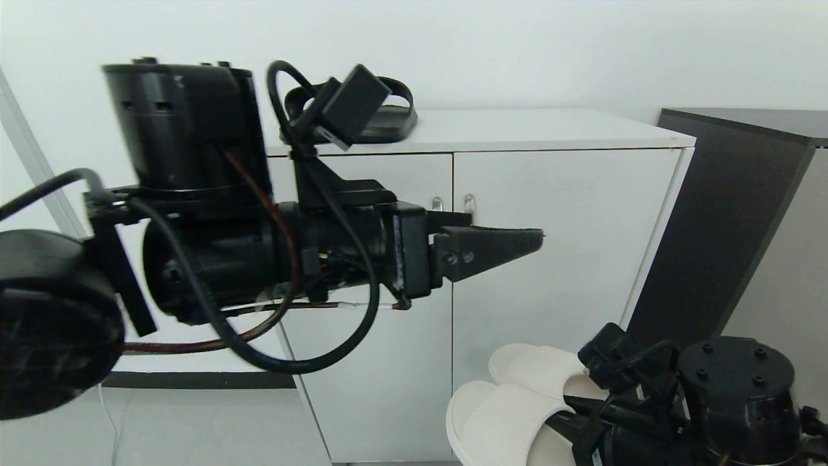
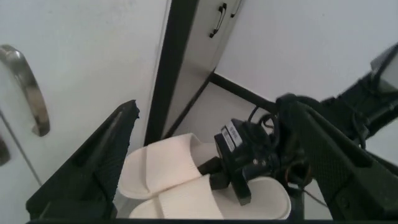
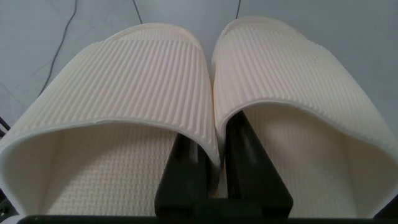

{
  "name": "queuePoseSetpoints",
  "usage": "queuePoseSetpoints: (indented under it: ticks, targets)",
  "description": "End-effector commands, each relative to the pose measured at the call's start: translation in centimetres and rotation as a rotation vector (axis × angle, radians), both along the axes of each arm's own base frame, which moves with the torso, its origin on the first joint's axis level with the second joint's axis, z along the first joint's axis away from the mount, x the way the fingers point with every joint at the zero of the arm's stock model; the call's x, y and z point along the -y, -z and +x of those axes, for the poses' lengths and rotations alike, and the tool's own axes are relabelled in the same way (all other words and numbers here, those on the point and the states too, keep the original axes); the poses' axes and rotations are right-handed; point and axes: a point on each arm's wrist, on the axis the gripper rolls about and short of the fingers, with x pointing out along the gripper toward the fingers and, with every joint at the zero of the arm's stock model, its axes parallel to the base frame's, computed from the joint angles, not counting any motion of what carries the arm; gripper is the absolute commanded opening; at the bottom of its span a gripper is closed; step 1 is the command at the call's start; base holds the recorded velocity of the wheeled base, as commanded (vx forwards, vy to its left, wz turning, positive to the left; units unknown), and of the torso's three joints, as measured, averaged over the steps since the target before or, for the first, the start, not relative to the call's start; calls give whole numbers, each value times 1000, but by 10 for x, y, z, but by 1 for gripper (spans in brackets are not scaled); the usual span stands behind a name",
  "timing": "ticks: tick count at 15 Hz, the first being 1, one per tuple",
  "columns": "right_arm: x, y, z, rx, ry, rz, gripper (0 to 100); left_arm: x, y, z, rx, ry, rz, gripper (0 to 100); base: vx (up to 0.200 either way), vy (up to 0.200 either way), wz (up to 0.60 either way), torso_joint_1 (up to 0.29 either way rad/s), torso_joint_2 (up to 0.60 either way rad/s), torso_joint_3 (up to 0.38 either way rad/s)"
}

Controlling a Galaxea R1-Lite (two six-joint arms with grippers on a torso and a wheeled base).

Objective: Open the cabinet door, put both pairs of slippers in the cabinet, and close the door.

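the white slippers (image 3: 143, 81) hang side by side, low in front of the right-hand door (image 1: 556, 272); the right gripper (image 3: 214, 165) has one finger inside each shoe and pinches their two inner walls together. the black slippers (image 1: 388, 120) lie on top of the cabinet (image 1: 550, 133), toward its left end. both doors are shut; their two slim handles (image 1: 469, 202) sit side by side at the centre seam. the left gripper (image 1: 527, 241), jaws spread, is near those handles and a little below them, around neither (how close it is to the door face, i cannot tell). a dark unit (image 1: 744, 226) stands just beside the cabinet on the right.

risks, as i judge them: the handles are thin and curved, so a slightly off close could catch only an edge and slip on the pull; the right-hand door, if swung out, would sweep toward the held white pair; the pinch grips only soft walls, so a knock could work one shoe loose.
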Motion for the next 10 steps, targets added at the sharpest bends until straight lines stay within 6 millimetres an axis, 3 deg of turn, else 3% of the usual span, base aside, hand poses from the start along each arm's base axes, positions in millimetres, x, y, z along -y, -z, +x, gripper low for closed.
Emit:
queuePoseSetpoints:
  ticks: [1,4,10]
  targets:
    - [0,0,0,0,1,0,0,23,14,18,-65,6,22,100,0,0,0,0,0,0]
    - [0,1,0,-4,1,-4,0,38,18,27,-63,-86,31,100,0,0,0,0,0,0]
    - [0,2,0,-7,1,-7,0,38,16,31,-72,-204,55,100,0,0,0,0,0,0]
